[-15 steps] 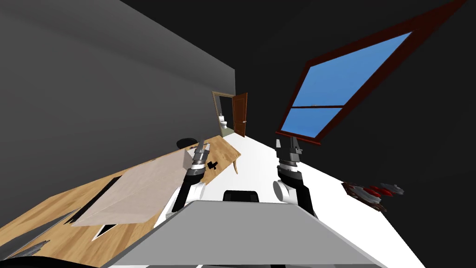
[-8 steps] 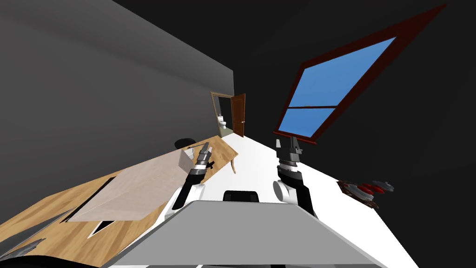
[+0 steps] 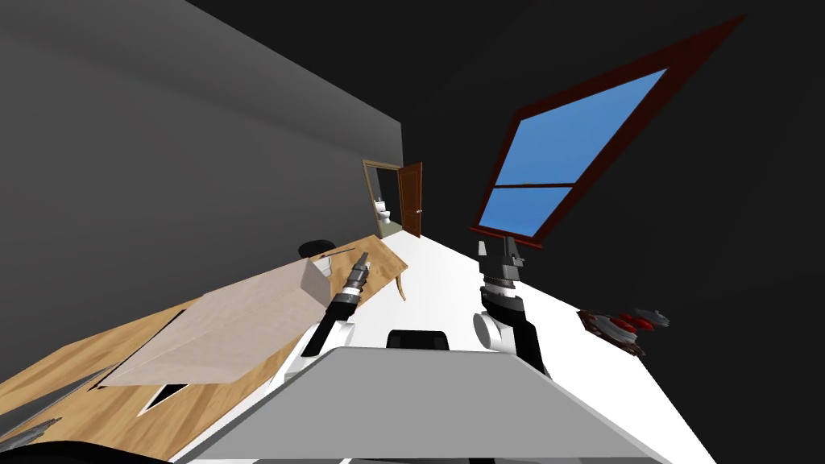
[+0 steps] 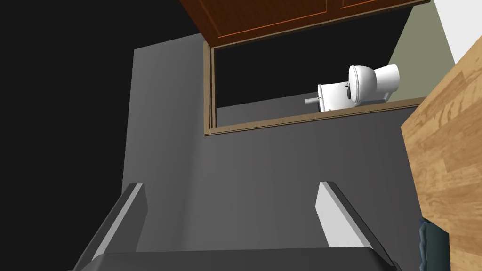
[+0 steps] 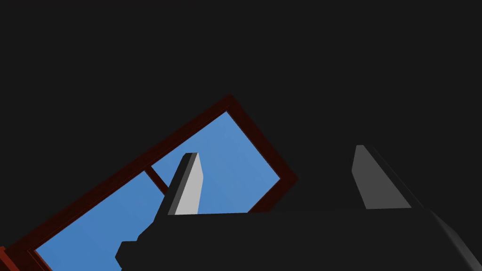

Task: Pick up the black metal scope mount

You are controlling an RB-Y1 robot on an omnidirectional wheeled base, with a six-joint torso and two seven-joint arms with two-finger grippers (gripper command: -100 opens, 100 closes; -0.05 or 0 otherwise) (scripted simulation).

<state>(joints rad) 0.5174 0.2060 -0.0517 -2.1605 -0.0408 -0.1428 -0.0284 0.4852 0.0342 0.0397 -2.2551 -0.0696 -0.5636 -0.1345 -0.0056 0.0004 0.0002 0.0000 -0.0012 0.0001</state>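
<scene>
Left gripper (image 3: pixel 362 260) hung released above the wooden counter's (image 3: pixel 383 257) far end, evidently staged for a descent; right gripper (image 3: pixel 495 246), likewise spread, was held clear, idle.

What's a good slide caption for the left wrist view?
Open left gripper beside the wooden table, facing a doorway with a white toilet beyond.

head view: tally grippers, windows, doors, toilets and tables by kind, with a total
grippers: 2 (left gripper, right gripper)
window: 1
door: 1
toilet: 1
table: 1
total: 6
</scene>
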